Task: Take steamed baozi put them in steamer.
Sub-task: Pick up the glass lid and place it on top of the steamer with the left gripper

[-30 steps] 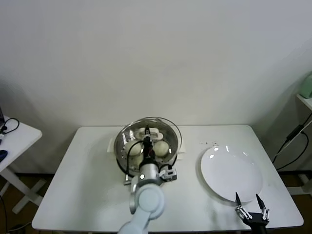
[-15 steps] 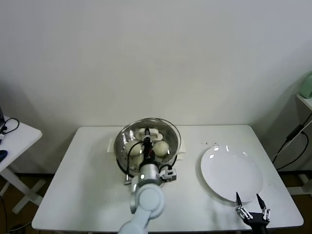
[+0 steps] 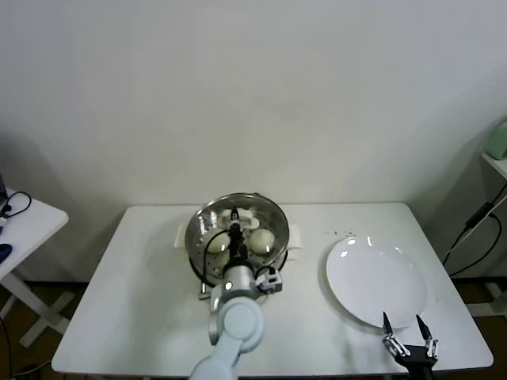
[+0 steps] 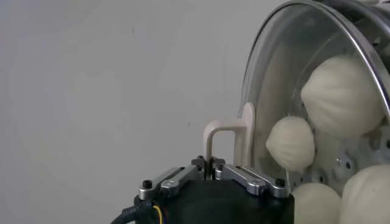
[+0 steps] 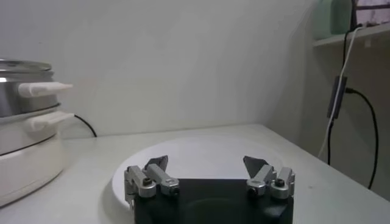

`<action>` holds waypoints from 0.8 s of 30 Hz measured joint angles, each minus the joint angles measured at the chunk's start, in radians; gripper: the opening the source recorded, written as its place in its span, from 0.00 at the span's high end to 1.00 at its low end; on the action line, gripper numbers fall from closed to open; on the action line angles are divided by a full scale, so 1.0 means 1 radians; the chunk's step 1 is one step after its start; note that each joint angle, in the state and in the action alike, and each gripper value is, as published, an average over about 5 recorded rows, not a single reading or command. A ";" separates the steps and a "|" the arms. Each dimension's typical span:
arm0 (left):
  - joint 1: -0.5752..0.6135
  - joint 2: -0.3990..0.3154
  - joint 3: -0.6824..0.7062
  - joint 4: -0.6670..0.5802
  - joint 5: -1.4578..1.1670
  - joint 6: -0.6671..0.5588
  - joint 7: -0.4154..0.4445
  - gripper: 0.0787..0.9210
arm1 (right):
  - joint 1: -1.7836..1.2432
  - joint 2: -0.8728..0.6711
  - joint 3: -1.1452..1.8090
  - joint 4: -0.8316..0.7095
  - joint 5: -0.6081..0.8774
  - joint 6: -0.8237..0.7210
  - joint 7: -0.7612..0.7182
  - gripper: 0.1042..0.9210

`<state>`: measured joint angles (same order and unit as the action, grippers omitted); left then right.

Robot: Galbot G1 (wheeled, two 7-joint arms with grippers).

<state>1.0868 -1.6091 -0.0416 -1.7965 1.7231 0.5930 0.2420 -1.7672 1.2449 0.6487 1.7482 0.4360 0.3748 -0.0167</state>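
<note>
The steamer (image 3: pixel 238 237) stands at the back middle of the white table. Several cream-white baozi (image 3: pixel 263 240) lie inside it; they also show through the glass in the left wrist view (image 4: pixel 341 94). My left gripper (image 3: pixel 235 229) is over the steamer, shut on the cream loop handle (image 4: pixel 228 137) of the round clear glass lid (image 4: pixel 274 91), and holds the lid over the pot. My right gripper (image 3: pixel 408 331) is open and empty at the near rim of the white plate (image 3: pixel 376 281). In the right wrist view the right gripper (image 5: pixel 207 164) faces the bare plate (image 5: pixel 201 149), with the steamer (image 5: pixel 24 122) off to one side.
The plate takes the right part of the table (image 3: pixel 142 301). A small white side table (image 3: pixel 24 226) with a cable stands at far left. A shelf and a hanging cable (image 3: pixel 475 226) are at far right. The table's front edge is just under my right gripper.
The lid in my left gripper has come down closer over the steamer and looks smaller. My left arm has shifted slightly left. The right arm has not moved.
</note>
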 measured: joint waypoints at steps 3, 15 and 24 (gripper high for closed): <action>0.001 0.000 -0.001 0.001 -0.001 0.000 -0.002 0.93 | 0.001 0.000 0.000 -0.001 0.000 0.000 0.000 0.12; 0.001 0.000 -0.006 0.013 -0.006 -0.009 -0.007 0.93 | 0.005 0.001 0.000 -0.003 -0.001 0.000 -0.001 0.12; -0.002 0.000 -0.015 0.020 -0.016 -0.019 -0.013 0.93 | 0.007 0.000 0.001 -0.005 -0.001 0.000 -0.002 0.12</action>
<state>1.0845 -1.6091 -0.0562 -1.7764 1.7069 0.5737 0.2288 -1.7603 1.2447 0.6500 1.7432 0.4346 0.3746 -0.0185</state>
